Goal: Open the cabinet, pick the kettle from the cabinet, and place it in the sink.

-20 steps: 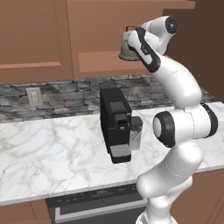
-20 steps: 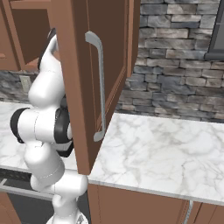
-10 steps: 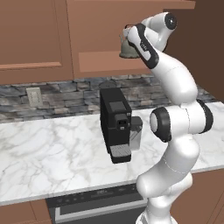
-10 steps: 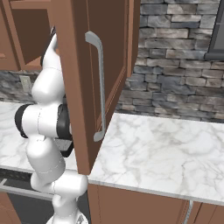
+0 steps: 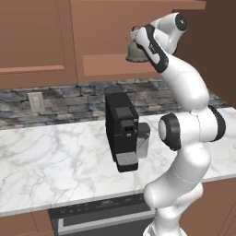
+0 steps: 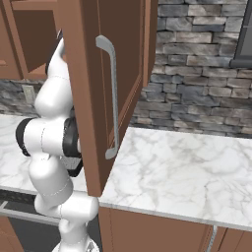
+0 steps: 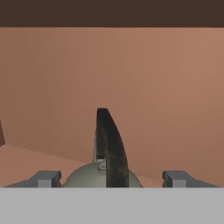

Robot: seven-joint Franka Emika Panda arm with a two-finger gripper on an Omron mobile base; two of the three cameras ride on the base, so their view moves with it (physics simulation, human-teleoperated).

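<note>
Hand view: one kettle [image 7: 87,178] sits low in the middle, between the two dark finger tips of the gripper [image 7: 111,179].
Gripper: the two tips stand wide apart, one on each side of the kettle's handle; neither one touches it.
Kettle shape: round grey-green metal top, with a thin dark handle that curves up like an arch.
Kettle place: inside the cabinet [image 7: 131,87], on its wooden floor, in front of its plain back wall.
Left base view, kettle: one small squat kettle [image 5: 134,50] on the cabinet shelf, right beside the arm's hand.
Coffee machine: one black boxy coffee machine [image 5: 121,131] stands on the counter below the kettle.
Counter: one flat white marble counter [image 5: 50,161] with grey veins.
Wall: rough grey stone wall [image 5: 69,99] behind the coffee machine, with one pale wall socket [image 5: 35,102] in it.
Right base view, cabinet door: one reddish-brown flat wooden door [image 6: 106,74], swung open, just beside the arm.
Handle: one long silver bar handle [image 6: 112,96], standing straight up and down on the door.
</note>
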